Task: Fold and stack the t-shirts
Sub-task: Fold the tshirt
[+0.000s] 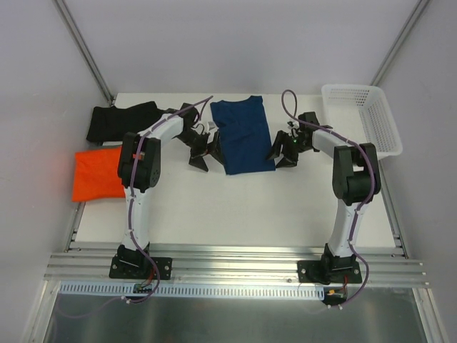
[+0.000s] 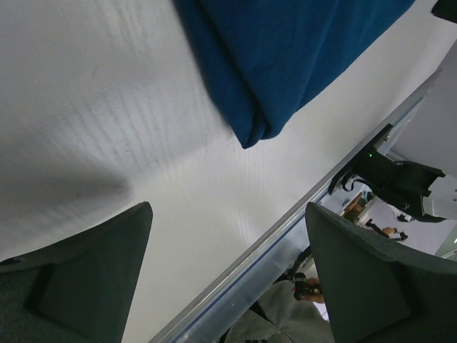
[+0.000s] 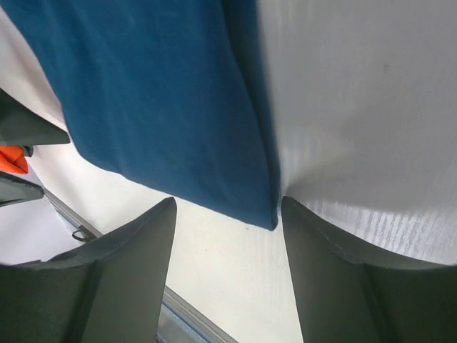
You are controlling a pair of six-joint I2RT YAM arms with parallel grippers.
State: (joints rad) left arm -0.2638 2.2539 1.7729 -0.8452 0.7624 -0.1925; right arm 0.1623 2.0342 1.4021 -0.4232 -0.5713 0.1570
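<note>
Lying folded on the white table [image 1: 214, 214], the navy blue t-shirt [image 1: 243, 136] sits toward 12 o'clock of centre in the top view. Its long axis runs 12 to 6, with the near end leaning slightly to 5. The left gripper [image 1: 201, 157] hovers just off its 9 o'clock edge and the right gripper [image 1: 284, 156] at its 3 o'clock edge. Both are spread wide and hold nothing. The right wrist view shows the shirt's near corner between the fingers, but I cannot tell whether they touch it. The orange t-shirt [image 1: 98, 174] lies folded at 9 o'clock of the table, the black t-shirt [image 1: 121, 121] at 10, and the white lattice basket [image 1: 360, 118] at 2.
</note>
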